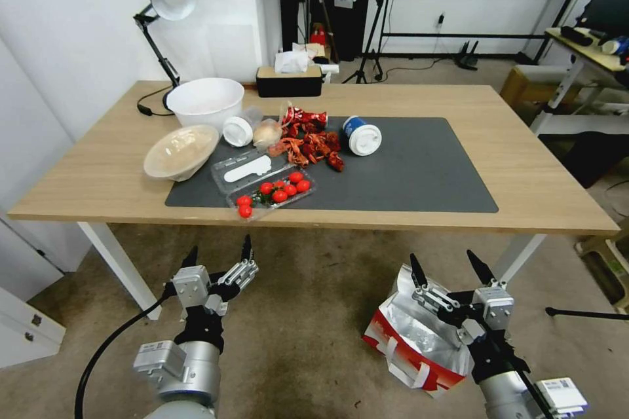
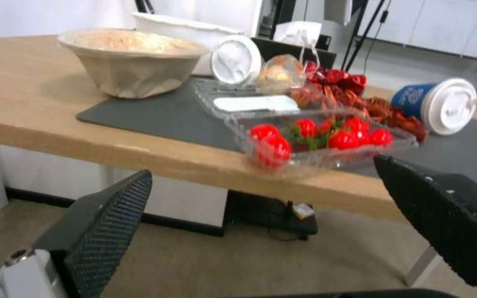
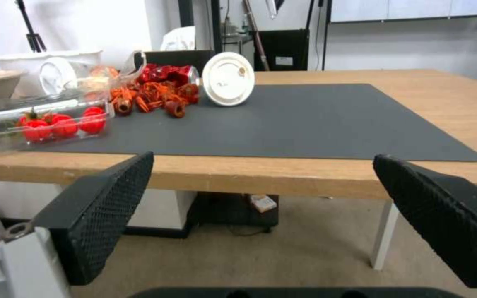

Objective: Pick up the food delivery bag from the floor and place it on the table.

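My two arms end in brushed silver cylinders with white QR-style tags. Each wrist carries a boxy silver block with small screws at its corners, joined through black housings. The left tool [image 1: 218,251] and the right tool [image 1: 449,266] both have slim black fingers on silvery linkages, tapering to points. Up close, the inner pads [image 2: 109,225] are black with fine cross-hatched grip texture. A thick black cable loops from my left arm.

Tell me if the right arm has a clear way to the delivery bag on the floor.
Probably yes. The right pincer is open and hangs well above the food delivery bag, which sits on the floor in front of the table, with nothing between them.
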You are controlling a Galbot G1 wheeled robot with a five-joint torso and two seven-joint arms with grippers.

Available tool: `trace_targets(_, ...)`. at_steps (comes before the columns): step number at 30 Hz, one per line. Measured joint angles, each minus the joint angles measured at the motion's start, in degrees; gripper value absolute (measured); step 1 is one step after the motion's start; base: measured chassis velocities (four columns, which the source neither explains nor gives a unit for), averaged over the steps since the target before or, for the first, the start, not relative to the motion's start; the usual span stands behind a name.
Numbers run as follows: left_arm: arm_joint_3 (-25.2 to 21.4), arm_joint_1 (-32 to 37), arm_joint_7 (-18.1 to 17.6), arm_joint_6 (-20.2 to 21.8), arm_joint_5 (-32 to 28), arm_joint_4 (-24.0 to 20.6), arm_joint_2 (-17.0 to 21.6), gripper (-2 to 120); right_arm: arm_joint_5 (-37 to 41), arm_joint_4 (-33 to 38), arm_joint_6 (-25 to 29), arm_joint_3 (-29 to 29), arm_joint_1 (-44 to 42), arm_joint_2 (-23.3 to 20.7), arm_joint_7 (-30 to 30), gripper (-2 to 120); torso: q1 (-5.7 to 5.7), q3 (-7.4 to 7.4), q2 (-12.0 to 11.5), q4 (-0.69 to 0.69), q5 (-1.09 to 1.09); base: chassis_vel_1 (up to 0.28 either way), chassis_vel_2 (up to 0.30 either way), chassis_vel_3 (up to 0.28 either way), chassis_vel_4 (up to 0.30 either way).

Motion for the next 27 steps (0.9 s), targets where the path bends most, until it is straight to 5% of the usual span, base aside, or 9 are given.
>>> trace_targets(15,-3.1,0.0,2.1,-1.1,1.0,2.7,4.4,100,3.0,-2.3,-0.4,0.7,1.7,-3.1,-0.2,100,-1.84,-2.48,-4.4,0.0,0.0,0.0,0.0,0.0,0.0)
trace_targets(27,-3.0,0.7,3.3,-2.7,3.5,3.8,3.5,100,4.6,-4.4,-0.2,1.2,2.7,-5.5,-1.5,100,-3.09,-4.12,-7.2,0.0,0.0,0.0,0.0,0.0,0.0)
